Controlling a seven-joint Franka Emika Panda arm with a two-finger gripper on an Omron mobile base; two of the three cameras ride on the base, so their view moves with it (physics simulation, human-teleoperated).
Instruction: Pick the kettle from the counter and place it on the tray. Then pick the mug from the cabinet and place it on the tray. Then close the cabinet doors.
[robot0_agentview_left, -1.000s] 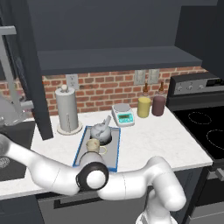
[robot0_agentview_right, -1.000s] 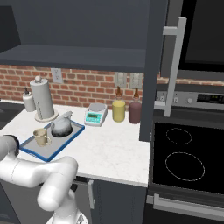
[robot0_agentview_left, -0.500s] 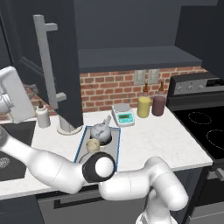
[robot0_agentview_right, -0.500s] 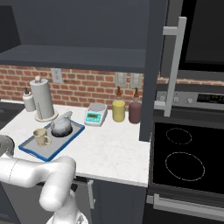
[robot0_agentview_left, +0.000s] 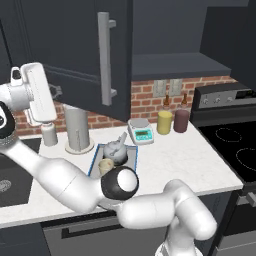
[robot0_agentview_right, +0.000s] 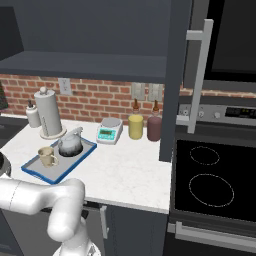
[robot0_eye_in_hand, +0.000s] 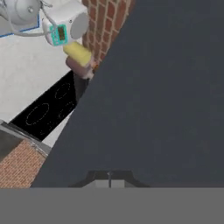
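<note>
The left cabinet door (robot0_agentview_left: 80, 55) stands partly swung across the cabinet, its silver bar handle (robot0_agentview_left: 103, 56) facing me. My gripper (robot0_agentview_left: 56, 92) is shut and empty, its tips against that door's outer face; in the hand view the gripper (robot0_eye_in_hand: 109, 178) sits close on the dark door panel (robot0_eye_in_hand: 162, 100). The right cabinet door (robot0_agentview_right: 175, 80) stands wide open. The silver kettle (robot0_agentview_left: 116, 149) (robot0_agentview_right: 70, 144) and the cream mug (robot0_agentview_left: 105, 167) (robot0_agentview_right: 47, 156) both rest on the blue-rimmed tray (robot0_agentview_left: 94, 159) (robot0_agentview_right: 62, 166) on the marble counter (robot0_agentview_right: 125, 175).
A steel paper-towel cylinder (robot0_agentview_left: 77, 127) and a small white bottle (robot0_agentview_left: 48, 134) stand left of the tray. A white scale (robot0_agentview_right: 109, 131), a yellow canister (robot0_agentview_right: 135, 126) and a maroon jar (robot0_agentview_right: 154, 128) line the brick wall. The black stove (robot0_agentview_right: 210, 180) lies to the right.
The left cabinet door has swung from the far left toward the cabinet front, with my hand following against it. Kettle, mug and tray have stayed put.
</note>
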